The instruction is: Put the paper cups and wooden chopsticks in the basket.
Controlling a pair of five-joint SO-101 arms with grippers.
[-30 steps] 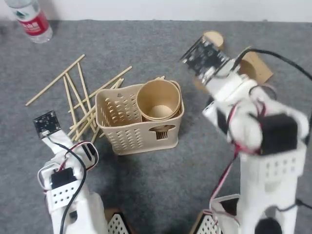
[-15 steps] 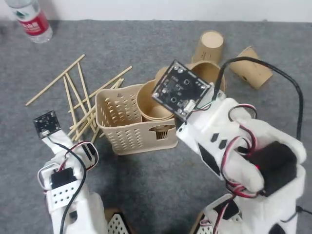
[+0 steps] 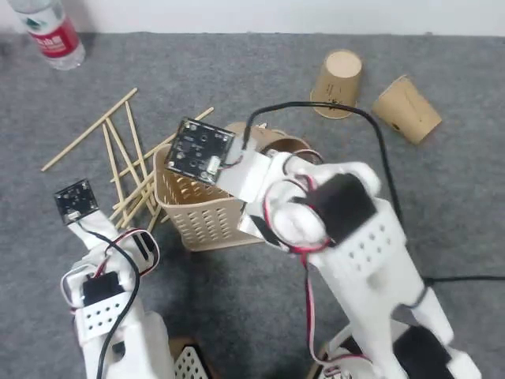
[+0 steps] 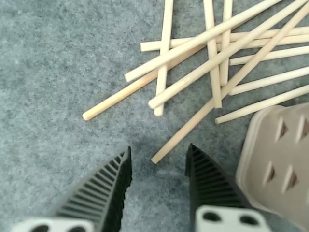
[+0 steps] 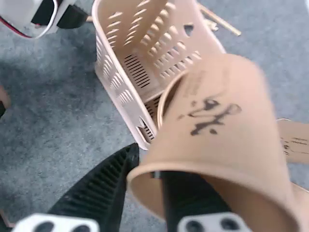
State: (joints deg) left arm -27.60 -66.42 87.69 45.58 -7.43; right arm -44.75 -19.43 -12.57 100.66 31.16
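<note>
From above, the basket [image 3: 207,215] sits mid-carpet with the right arm [image 3: 331,213] bent over it, its wrist board covering the basket's opening. The wooden chopsticks [image 3: 118,150] lie scattered and crossed on the carpet just beside the basket, on the left arm's side. Two loose cups, one [image 3: 338,75] and another [image 3: 406,109], rest well apart from the basket on the far side. A water bottle [image 3: 54,33] lies at the far corner, and the left arm [image 3: 102,292] stands near the chopsticks. In the left wrist view, the left gripper [image 4: 157,186] hangs over bare carpet with its jaws apart and nothing between them, one chopstick's end just ahead of it and a basket corner [image 4: 280,154] close by. In the right wrist view, the right gripper [image 5: 149,169] is clamped on the rim of a paper cup [image 5: 217,130], which is tilted on its side above the basket's edge.
</note>
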